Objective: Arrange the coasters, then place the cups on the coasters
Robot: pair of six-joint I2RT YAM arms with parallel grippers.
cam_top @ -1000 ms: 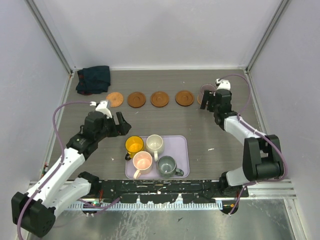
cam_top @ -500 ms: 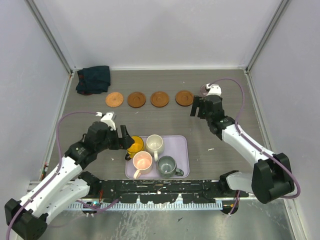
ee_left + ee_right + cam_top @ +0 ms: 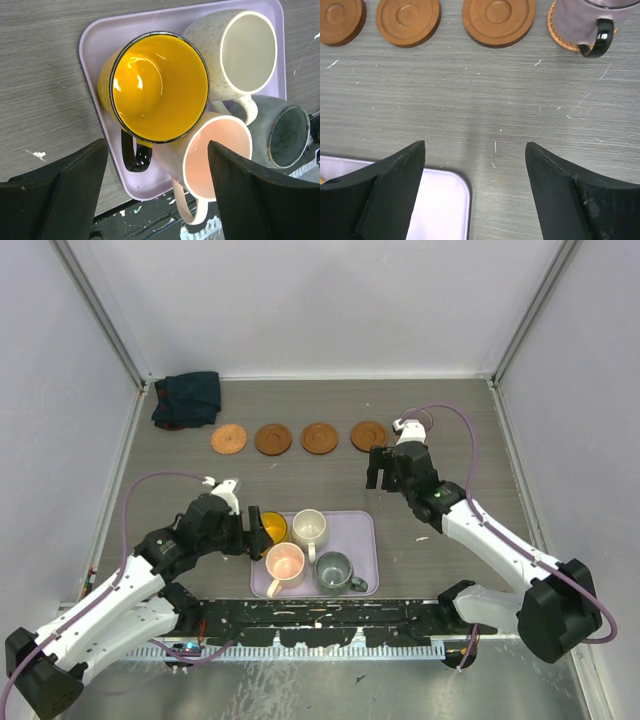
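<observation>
Grey wood-grain tabletop (image 3: pixel 330 480) is running wall to wall, showing fine white scratches and flecks up close. Plain pale panels are boxing it in: back wall (image 3: pixel 320 310), left wall (image 3: pixel 50 440), right wall (image 3: pixel 590 420). Aluminium posts (image 3: pixel 100 312) are framing both back corners. Ribbed metal rail (image 3: pixel 560 618) is lying along the near edge, brushed sheet metal (image 3: pixel 330 685) showing below it. Light is falling soft and even, casting only faint shadows.

There are 5 coasters (image 3: pixel 273 438), 5 cups (image 3: pixel 310 527), 1 tray (image 3: pixel 361 534) and 1 cloth (image 3: pixel 187 398).

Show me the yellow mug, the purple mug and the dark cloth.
yellow mug (image 3: pixel 175 90): left wrist view, its inner wall
purple mug (image 3: pixel 577 22): right wrist view, its outer wall
dark cloth (image 3: pixel 187 398): top view, its middle
</observation>
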